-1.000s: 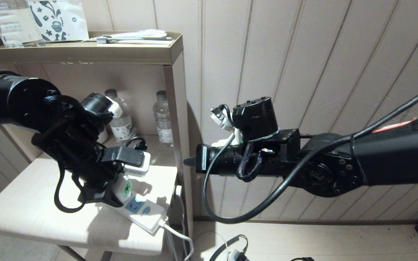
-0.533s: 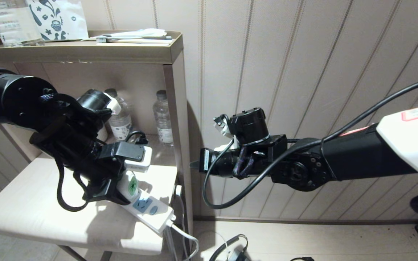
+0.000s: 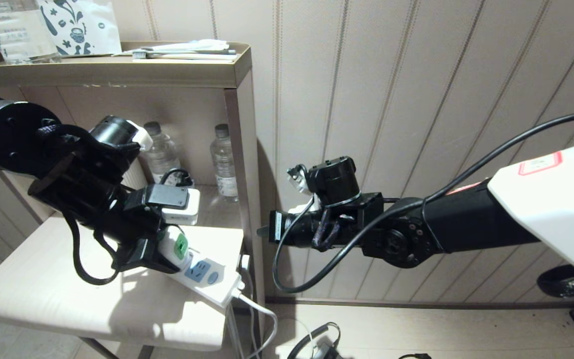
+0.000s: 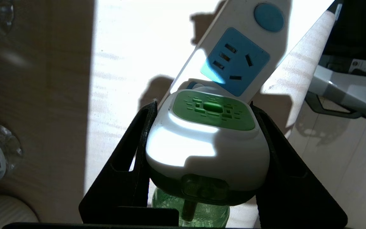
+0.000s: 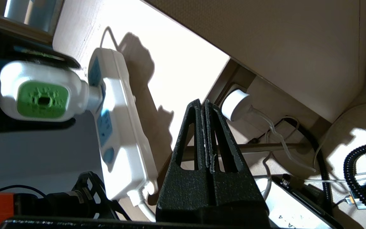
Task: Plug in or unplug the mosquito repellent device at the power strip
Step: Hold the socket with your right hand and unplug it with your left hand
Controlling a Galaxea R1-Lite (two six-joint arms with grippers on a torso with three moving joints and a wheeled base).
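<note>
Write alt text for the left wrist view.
The left gripper clamps the mosquito repellent device by its white head, green face up, over the power strip on a pale table. A blue socket beside it is free.

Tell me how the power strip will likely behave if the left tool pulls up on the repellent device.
The power strip looks light and lies loose on the table, so it would probably lift or slide along with the mosquito repellent device clamped in the left tool. Its rigid body shouldn't flex. The white cord hangs off the edge and may tug it.
</note>
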